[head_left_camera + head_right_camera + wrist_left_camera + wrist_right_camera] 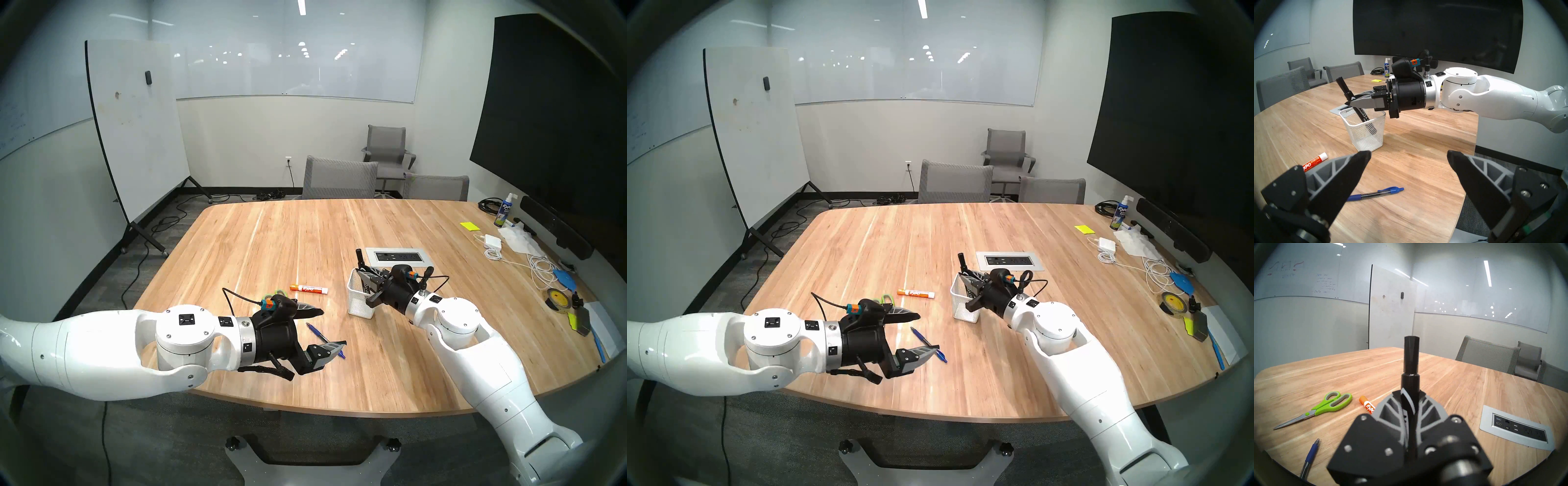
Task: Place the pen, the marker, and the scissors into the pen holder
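Off to my left on the wooden table (407, 356) lie the scissors (1322, 408), flat, lime-green loops toward the room and blades pointing back toward me; in the head view only a sliver of green handle shows behind my left wrist. My left gripper (330, 327) hangs above the table with its fingers spread wide and nothing between them. Under that gap lies the pen (1375, 193), slim and blue, flat on the wood, apart from both fingertips. Just beyond it rests an orange-capped white marker (308, 289), also lying flat, between the scissors and the pen holder (1364, 129). The holder, a white mesh cup, stands upright to the right of these. My right gripper (1352, 101) reaches level over its rim with the fingers closed tight on the black marker (1344, 86), which slants with its cap up and its lower end down inside the cup, above the bottom. Further right a grey power outlet panel (1515, 428) sits flush in the tabletop.
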`<action>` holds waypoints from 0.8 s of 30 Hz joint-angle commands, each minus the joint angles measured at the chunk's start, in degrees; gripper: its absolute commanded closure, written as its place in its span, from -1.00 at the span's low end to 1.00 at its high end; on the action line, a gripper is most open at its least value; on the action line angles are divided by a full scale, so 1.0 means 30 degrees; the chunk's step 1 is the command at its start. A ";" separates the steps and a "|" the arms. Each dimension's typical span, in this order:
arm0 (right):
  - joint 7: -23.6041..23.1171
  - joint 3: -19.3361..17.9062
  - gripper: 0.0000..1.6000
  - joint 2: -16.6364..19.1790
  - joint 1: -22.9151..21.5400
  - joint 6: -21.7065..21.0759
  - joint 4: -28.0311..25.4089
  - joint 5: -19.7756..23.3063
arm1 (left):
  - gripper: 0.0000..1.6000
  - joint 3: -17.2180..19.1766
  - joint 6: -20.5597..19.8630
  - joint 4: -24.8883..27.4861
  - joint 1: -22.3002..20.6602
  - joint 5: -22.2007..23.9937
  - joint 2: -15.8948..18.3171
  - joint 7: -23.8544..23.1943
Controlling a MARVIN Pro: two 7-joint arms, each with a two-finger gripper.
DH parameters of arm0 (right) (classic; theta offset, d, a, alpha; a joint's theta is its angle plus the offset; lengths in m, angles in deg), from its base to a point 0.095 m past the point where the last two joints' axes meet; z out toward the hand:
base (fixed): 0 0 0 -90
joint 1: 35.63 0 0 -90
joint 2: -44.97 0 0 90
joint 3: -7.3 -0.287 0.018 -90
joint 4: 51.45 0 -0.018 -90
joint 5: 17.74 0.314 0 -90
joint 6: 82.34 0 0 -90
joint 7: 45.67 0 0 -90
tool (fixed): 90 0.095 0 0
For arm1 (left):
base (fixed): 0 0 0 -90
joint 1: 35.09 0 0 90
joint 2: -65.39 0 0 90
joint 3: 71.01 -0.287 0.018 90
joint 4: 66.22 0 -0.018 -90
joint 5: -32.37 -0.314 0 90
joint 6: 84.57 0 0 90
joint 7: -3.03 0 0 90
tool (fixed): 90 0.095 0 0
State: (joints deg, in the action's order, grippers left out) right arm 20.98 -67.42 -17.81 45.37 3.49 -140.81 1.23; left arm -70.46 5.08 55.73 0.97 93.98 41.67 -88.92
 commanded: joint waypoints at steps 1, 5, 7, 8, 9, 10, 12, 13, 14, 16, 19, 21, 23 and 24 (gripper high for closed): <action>-0.0020 0.0055 1.00 -0.0029 -0.0458 -0.0195 -0.0427 -0.0110 | -1.00 0.0183 0.0170 0.0130 -0.0144 -0.0041 -0.0005 0.0034; -0.0051 0.0062 1.00 -0.0006 -0.0490 -0.0460 -0.0477 -0.0134 | -1.00 0.0183 0.0170 0.0130 -0.0144 -0.0041 -0.0005 0.0033; -0.0065 0.0059 0.72 -0.0019 -0.0512 -0.0533 -0.0466 -0.0152 | -1.00 0.0182 0.0169 0.0130 -0.0144 -0.0041 -0.0005 0.0033; -0.0068 0.0062 0.62 -0.0019 -0.0526 -0.0589 -0.0463 -0.0157 | -1.00 0.0182 0.0169 0.0130 -0.0144 -0.0041 -0.0005 0.0033; -0.0076 0.0058 0.51 -0.0026 -0.0535 -0.0617 -0.0458 -0.0164 | -1.00 0.0182 0.0169 0.0130 -0.0144 -0.0041 -0.0005 0.0033; -0.0084 0.0055 0.39 -0.0031 -0.0543 -0.0643 -0.0454 -0.0166 | -1.00 0.0182 0.0169 0.0130 -0.0145 -0.0041 -0.0005 0.0033; -0.0093 0.0050 0.23 -0.0034 -0.0549 -0.0670 -0.0454 -0.0164 | -1.00 0.0182 0.0169 0.0130 -0.0145 -0.0041 -0.0005 0.0033; -0.0123 0.0027 0.18 -0.0036 -0.0559 -0.0756 -0.0470 -0.0133 | -1.00 0.0182 0.0169 0.0130 -0.0145 -0.0041 -0.0005 0.0033; -0.0143 0.0011 0.18 -0.0035 -0.0570 -0.0795 -0.0477 -0.0115 | -1.00 0.0182 0.0169 0.0130 -0.0145 -0.0040 -0.0005 0.0033; -0.0209 -0.0025 0.06 -0.0025 -0.0593 -0.0874 -0.0491 -0.0068 | -1.00 0.0182 0.0168 0.0130 -0.0145 -0.0040 -0.0005 0.0033; -0.0287 -0.0077 -0.11 -0.0024 -0.0627 -0.0948 -0.0489 -0.0029 | -1.00 0.0182 0.0168 0.0130 -0.0145 -0.0040 -0.0005 0.0033; -0.0348 -0.0138 -0.20 -0.0019 -0.0640 -0.1012 -0.0508 0.0008 | -1.00 0.0182 0.0168 0.0130 -0.0145 -0.0040 -0.0005 0.0033; -0.0413 -0.0212 -0.32 -0.0013 -0.0632 -0.1049 -0.0546 0.0070 | -1.00 0.0182 0.0168 0.0130 -0.0146 -0.0040 -0.0005 0.0033; -0.0413 -0.0212 -0.32 -0.0013 -0.0632 -0.1049 -0.0546 0.0070 | -1.00 0.0182 0.0168 0.0130 -0.0146 -0.0040 -0.0005 0.0033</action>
State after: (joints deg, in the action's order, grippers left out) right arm 20.09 -67.42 -17.87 44.64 0.31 -140.96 0.87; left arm -70.46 5.08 55.73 0.97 93.98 41.67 -88.92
